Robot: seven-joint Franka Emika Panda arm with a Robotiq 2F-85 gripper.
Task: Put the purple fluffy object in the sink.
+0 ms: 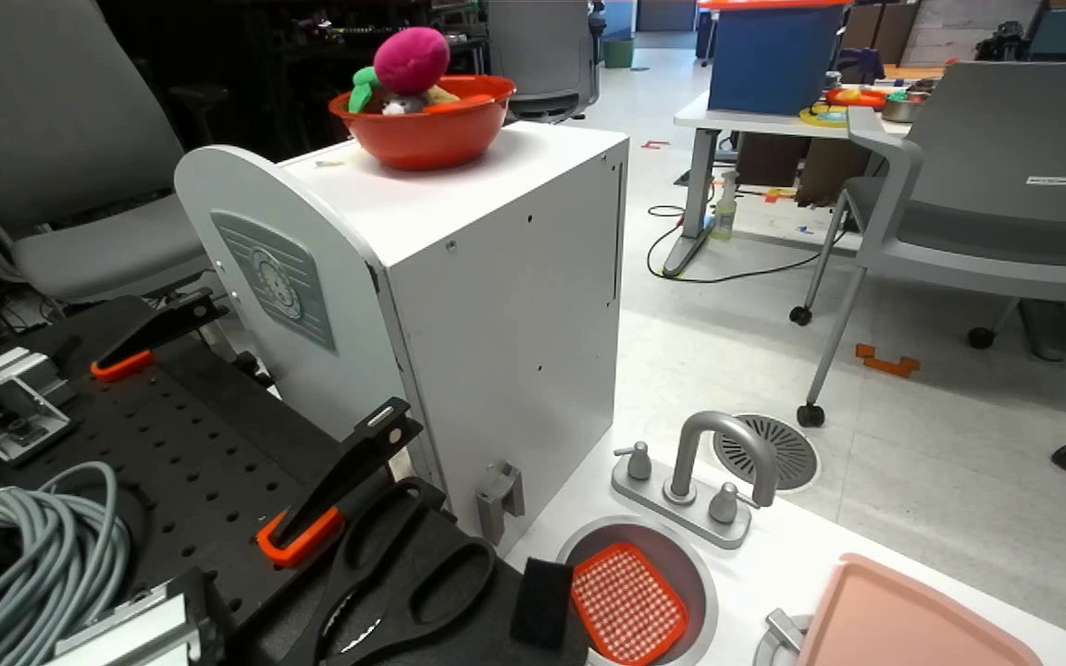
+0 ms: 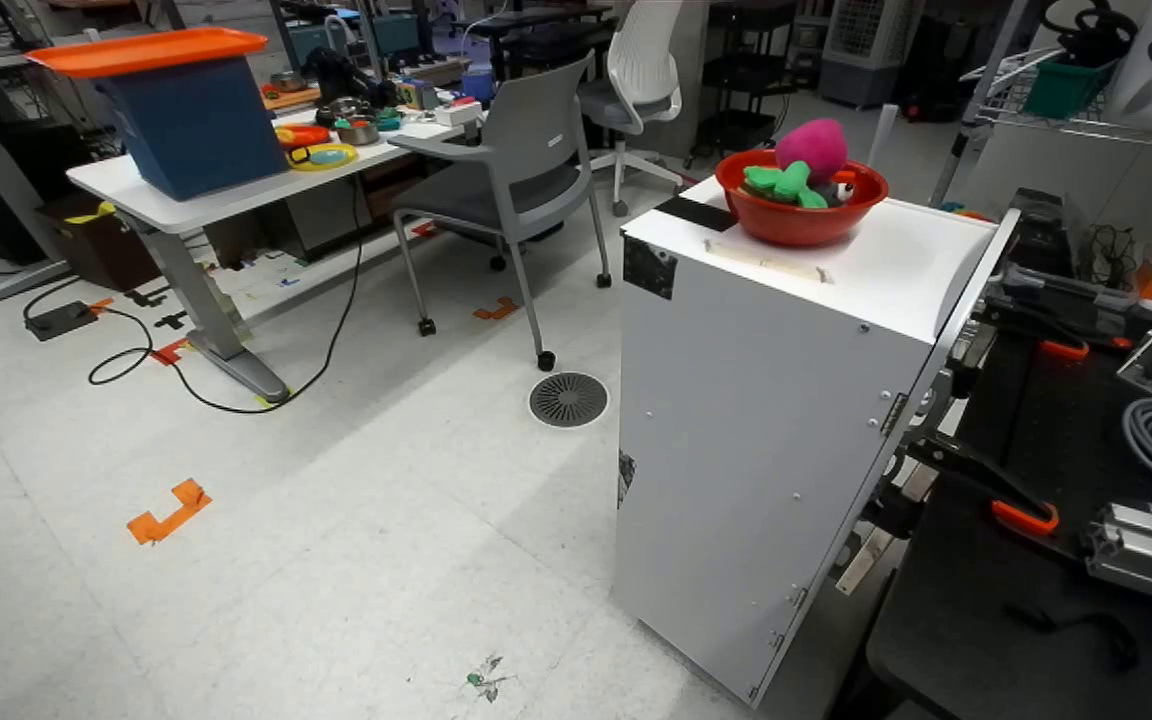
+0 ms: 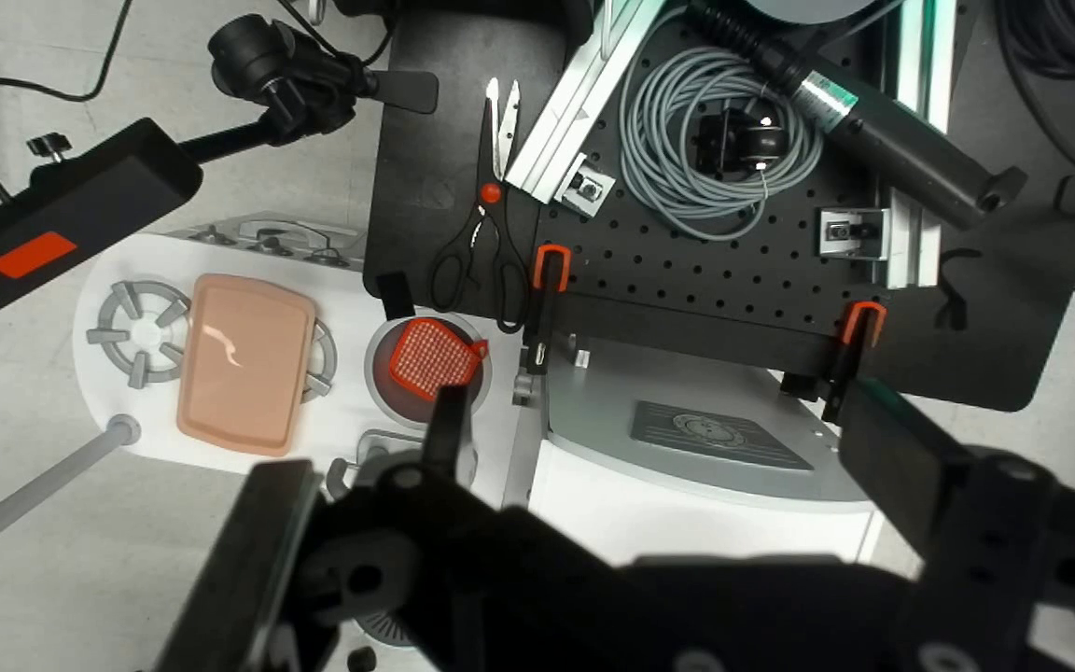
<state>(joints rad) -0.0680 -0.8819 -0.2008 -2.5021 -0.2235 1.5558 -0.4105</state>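
The purple fluffy object is a magenta ball [image 1: 413, 60] with green parts, resting in a red bowl [image 1: 431, 139] on top of a white cabinet [image 1: 514, 268]. The ball [image 2: 812, 150] and the bowl [image 2: 801, 225] show in both exterior views. The sink [image 1: 698, 578] is a round grey basin with an orange-red grid piece [image 1: 630, 601] in it; it also shows in the wrist view [image 3: 395, 399]. My gripper [image 3: 663, 425] is open, its fingers wide apart with nothing seen between them, above the cabinet front. The ball and bowl do not show in the wrist view.
A silver faucet [image 1: 727, 472] stands beside the sink. A pink tray [image 3: 244, 364] lies on the same white counter. Clamps [image 1: 343, 481], scissors [image 3: 491, 215] and coiled cable [image 3: 715, 140] lie on the black table. A black camera arm [image 3: 118, 196] reaches in at the wrist view's left.
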